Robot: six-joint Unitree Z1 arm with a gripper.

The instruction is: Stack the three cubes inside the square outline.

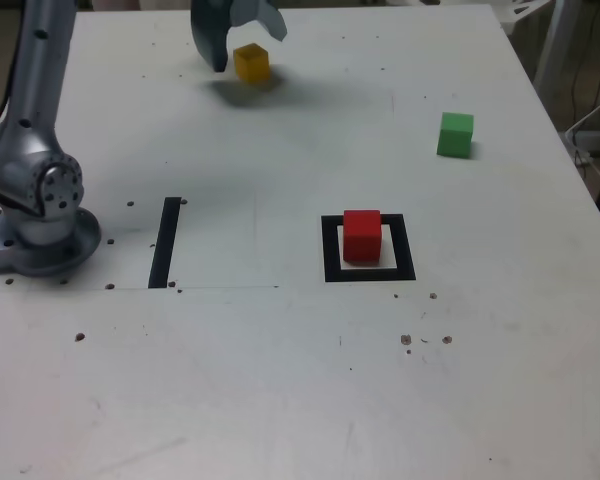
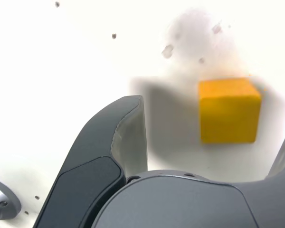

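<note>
Across the white table (image 1: 230,380), the end effector (image 1: 248,42) spreads unclenched near the yellow cube (image 1: 252,64)

- Bare worktop (image 1: 220,400) lies between the black strip (image 1: 166,243) and the square outline (image 1: 334,273).
- The red cube (image 1: 362,237) stands inside the outline, blocking its centre.
- The green cube (image 1: 455,135) stands well apart, with free room around it.
</note>
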